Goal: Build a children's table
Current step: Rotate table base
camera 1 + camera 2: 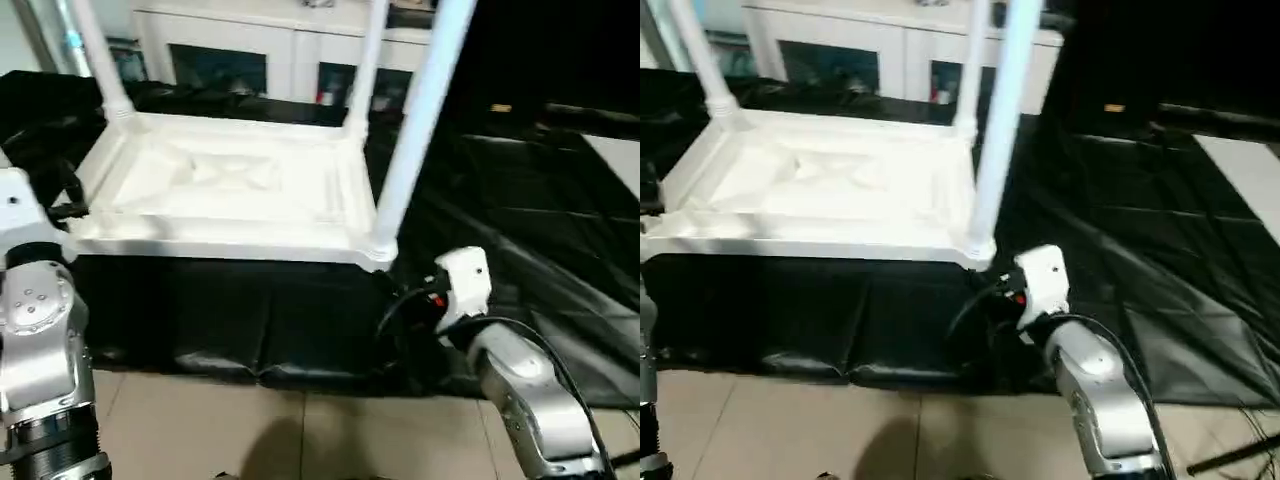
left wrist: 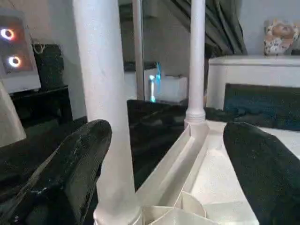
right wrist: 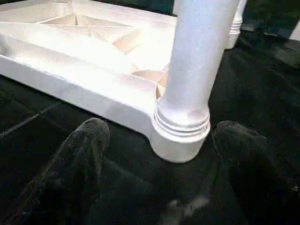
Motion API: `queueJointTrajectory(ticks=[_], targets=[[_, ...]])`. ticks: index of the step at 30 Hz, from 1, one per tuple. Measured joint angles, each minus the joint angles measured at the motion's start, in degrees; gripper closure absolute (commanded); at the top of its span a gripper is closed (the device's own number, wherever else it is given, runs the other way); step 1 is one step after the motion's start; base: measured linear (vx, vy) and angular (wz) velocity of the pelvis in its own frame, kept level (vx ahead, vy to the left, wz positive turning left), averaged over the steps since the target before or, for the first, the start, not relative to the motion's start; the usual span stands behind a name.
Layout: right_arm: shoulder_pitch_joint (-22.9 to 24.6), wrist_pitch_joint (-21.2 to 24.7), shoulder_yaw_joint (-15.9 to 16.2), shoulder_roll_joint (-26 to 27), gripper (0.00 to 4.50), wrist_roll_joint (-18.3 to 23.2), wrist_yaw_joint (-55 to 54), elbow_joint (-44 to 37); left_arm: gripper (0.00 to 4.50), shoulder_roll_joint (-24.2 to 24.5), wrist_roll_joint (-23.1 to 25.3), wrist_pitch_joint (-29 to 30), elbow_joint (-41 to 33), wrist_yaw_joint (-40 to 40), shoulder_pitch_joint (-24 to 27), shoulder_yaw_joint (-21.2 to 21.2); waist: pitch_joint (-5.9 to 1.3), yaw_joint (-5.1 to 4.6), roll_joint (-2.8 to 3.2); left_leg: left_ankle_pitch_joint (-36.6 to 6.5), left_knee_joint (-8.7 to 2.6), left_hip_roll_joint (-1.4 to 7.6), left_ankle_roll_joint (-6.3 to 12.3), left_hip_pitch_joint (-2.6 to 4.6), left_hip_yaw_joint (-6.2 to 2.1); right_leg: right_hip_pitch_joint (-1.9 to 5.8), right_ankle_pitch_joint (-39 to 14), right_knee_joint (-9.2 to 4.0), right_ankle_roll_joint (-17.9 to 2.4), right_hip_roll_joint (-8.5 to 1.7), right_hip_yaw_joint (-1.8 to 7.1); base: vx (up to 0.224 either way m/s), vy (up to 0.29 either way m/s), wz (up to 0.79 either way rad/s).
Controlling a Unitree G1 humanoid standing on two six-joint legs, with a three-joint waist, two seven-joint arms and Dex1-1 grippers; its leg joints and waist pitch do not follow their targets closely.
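Note:
The white tabletop (image 1: 225, 185) lies upside down on black cloth, ribbed underside up. White tube legs stand upright in its corner sockets: far left (image 1: 100, 60), far right (image 1: 365, 60) and near right (image 1: 415, 120). The near left leg (image 2: 101, 93) rises close in the left wrist view. My left gripper (image 2: 168, 136) is open at that corner, one finger (image 2: 75, 159) beside the leg without gripping it. My right gripper (image 3: 159, 136) is open, its fingers (image 3: 84, 154) on either side of the near right leg's base (image 3: 183, 126), apart from it.
A white cabinet (image 1: 270, 50) with glass doors stands behind the table. Black cloth (image 1: 520, 200) covers the platform and spreads to the right over folds. Tiled floor (image 1: 250, 430) lies in front. Cables run along my right forearm (image 1: 530, 400).

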Motion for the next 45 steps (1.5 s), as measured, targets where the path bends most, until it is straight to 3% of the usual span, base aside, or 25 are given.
queueJointTrajectory(ticks=[4,9,18,22,26,28,30,38,45], targets=[[-0.8,-0.2,-0.7,0.0,0.61,0.0,-0.5,0.4,0.13,6.3,-6.0,-1.4,10.1,-2.5,-5.8,6.4,-0.03,-0.13,-0.1,0.0,-0.03,0.26,-0.04,0.07,0.07,-0.06,-0.1,0.01,-0.1,0.31,0.07,0.0,0.0,0.0],[-1.2,-0.2,-1.0,0.2,0.61,-0.1,-0.4,1.9,0.13,14.0,-9.9,-1.5,24.1,-8.7,-11.5,9.7,-0.02,-0.01,-0.11,0.1,-0.1,0.27,-0.21,0.21,0.14,-0.05,-0.1,0.13,-0.1,0.3,0.12,0.0,0.0,0.0],[-1.9,-0.2,-1.2,0.1,0.61,0.0,-0.6,2.3,0.13,20.7,-12.5,-1.1,42.6,-16.1,-20.0,9.5,0.09,0.13,-0.64,0.2,-0.15,0.28,-0.35,0.28,0.12,-0.07,-0.1,0.36,-0.2,0.27,0.11,0.0,0.0,0.0],[-1.2,0.4,-1.3,0.0,0.61,1.7,1.5,0.5,0.13,24.5,-13.4,-1.9,50.0,-20.5,-23.5,9.5,0.66,0.04,-0.73,0.2,-0.4,0.26,-0.47,0.23,0.12,-0.23,-0.1,0.3,-0.2,0.27,0.11,0.0,0.0,0.0],[-0.1,2.7,0.1,-0.7,0.61,5.8,6.8,-3.4,0.13,26.1,-14.7,-2.4,53.1,-24.6,-25.1,9.7,0.94,0.08,-0.43,0.3,-0.72,0.26,-0.57,0.22,0.17,-0.38,0.0,0.26,-0.2,0.27,0.11,0.0,0.0,0.0],[1.9,7.5,3.7,-5.8,0.61,12.5,15.6,-10.5,0.13,28.3,-15.8,-2.2,57.4,-28.8,-27.3,9.8,1.42,0.33,-0.35,0.3,-0.99,0.27,-0.59,0.22,0.18,-0.41,-0.1,0.1,-0.2,0.33,0.1,0.0,0.0,0.0],[1.9,10.0,5.4,-7.5,0.61,15.0,20.3,-13.1,0.13,29.6,-16.6,-1.8,59.4,-31.6,-29.3,9.9,1.5,0.38,-0.35,0.3,-1.02,0.41,-0.63,0.22,0.14,-0.39,-0.1,0.05,-0.4,0.51,0.09,0.0,0.0,0.0],[1.2,11.5,5.6,-8.7,0.61,15.8,22.6,-13.5,0.13,32.1,-17.1,0.5,64.7,-41.0,-32.0,9.2,2.13,0.29,-0.35,0.4,-1.16,0.42,-0.65,0.2,0.27,-0.53,-0.2,-0.04,-0.5,0.52,0.14,0.0,0.0,0.0],[1.2,12.4,5.6,-10.6,0.61,15.8,22.6,-14.1,0.13,33.9,-16.8,3.2,64.1,-58.5,-30.4,2.8,2.46,1.76,-0.33,0.4,-1.22,0.43,-0.66,0.25,0.55,-0.48,-0.3,-0.03,-0.6,0.37,0.16,0.0,0.0,0.0]])
